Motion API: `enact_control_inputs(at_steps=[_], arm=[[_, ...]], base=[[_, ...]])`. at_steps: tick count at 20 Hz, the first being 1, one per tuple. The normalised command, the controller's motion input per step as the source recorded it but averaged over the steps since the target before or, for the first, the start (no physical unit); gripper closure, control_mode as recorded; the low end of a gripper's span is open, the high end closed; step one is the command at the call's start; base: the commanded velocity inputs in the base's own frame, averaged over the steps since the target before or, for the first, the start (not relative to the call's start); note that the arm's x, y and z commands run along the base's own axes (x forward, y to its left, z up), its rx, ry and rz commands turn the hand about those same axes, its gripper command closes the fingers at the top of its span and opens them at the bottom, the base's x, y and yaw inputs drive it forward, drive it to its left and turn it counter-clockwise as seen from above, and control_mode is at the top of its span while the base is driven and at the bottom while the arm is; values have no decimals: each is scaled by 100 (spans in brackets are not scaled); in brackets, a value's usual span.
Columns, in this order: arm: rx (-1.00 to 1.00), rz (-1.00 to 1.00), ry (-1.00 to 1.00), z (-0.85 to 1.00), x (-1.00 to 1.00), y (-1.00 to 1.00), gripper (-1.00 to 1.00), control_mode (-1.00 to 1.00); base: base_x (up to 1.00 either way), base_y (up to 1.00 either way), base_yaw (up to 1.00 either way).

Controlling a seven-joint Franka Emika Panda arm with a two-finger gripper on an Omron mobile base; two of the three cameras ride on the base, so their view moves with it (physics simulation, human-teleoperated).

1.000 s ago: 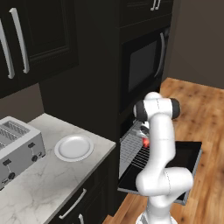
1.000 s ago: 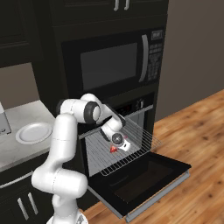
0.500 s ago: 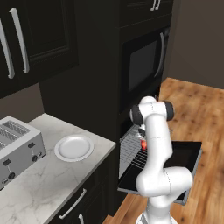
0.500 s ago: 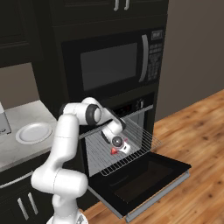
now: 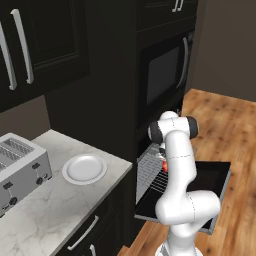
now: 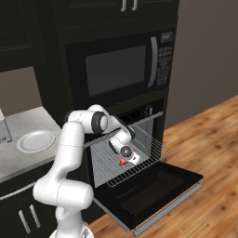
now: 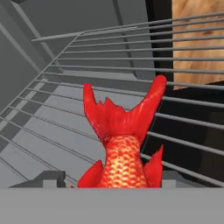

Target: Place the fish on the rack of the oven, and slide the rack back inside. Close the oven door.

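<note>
In the hand view the fish [image 7: 124, 144] sits in the lower middle of the frame between the tool's [image 7: 114, 183] finger tips, its tail pointing up over the rack [image 7: 61, 127] wires. I cannot tell whether the tool grips it or has let go. The rack stands pulled out above the lowered oven door [image 6: 158, 188].

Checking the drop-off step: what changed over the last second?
The pincer has dropped slightly toward the rack, bringing the fish down with it; whether it has let go cannot be told. The rack stays pulled out, the oven door stays down, the plate hasn't moved.
</note>
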Motion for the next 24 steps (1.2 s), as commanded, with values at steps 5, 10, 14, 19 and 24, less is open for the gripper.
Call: enact_control_inputs(at_steps=[5,10,14,19,24], arm=[[0,-1,-3,0,0,-2,-100,-100],[0,0,-8,4,-4,0,-100,-100],[0,0,-15,40,-44,0,-100,-100],[0,-3,-9,62,-58,0,-100,-100],[-6,-6,3,61,-6,13,-100,-100]], base=[[0,0,0],[0,0,0],[0,0,0],[0,0,0],[0,0,0]])
